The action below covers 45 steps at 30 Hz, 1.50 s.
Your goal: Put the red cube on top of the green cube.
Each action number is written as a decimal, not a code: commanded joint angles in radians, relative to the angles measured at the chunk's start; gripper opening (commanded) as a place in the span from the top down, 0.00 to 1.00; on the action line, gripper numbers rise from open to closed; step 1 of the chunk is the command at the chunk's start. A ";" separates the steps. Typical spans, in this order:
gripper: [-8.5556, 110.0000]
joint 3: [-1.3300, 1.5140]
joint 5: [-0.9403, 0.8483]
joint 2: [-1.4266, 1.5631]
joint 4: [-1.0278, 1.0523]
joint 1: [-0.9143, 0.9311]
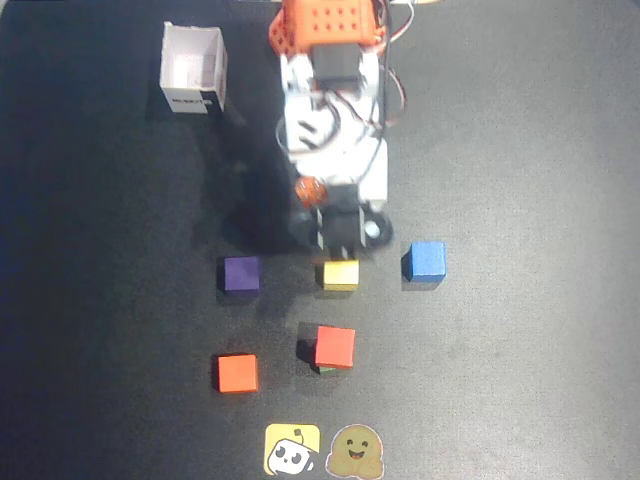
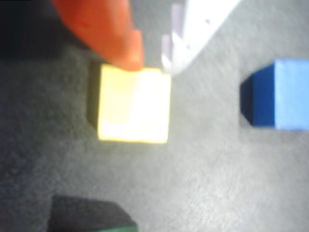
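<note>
So the gripper is sitting right over the top edge of the yellow cube in the wrist view; orange finger on the left, white finger on the right, tips close together with only a thin gap, nothing between them; looks closed to me, though it's blurry. In the overhead view the gripper pokes down from the arm and its tip is above the yellow cube's far edge.

Going outward: blue cube to the right of the yellow one, purple cube to the left, all roughly in a row; the blue cube shows up in the wrist view too.

Below that row, the red cube sits on top of the green cube; only a sliver of green peeks out underneath. An orange-red cube sits to its left, apart from it. A white open box is at upper left; two cartoon stickers at the bottom edge of the black mat.
</note>
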 commanded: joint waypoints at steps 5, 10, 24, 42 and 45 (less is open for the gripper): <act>0.93 0.124 -0.026 0.209 -0.017 0.005; 0.93 0.204 -0.035 0.333 0.000 0.006; 0.92 0.321 -0.028 0.741 0.331 0.009; 0.93 0.321 0.020 0.741 0.436 0.012; 0.92 0.321 0.020 0.741 0.436 0.012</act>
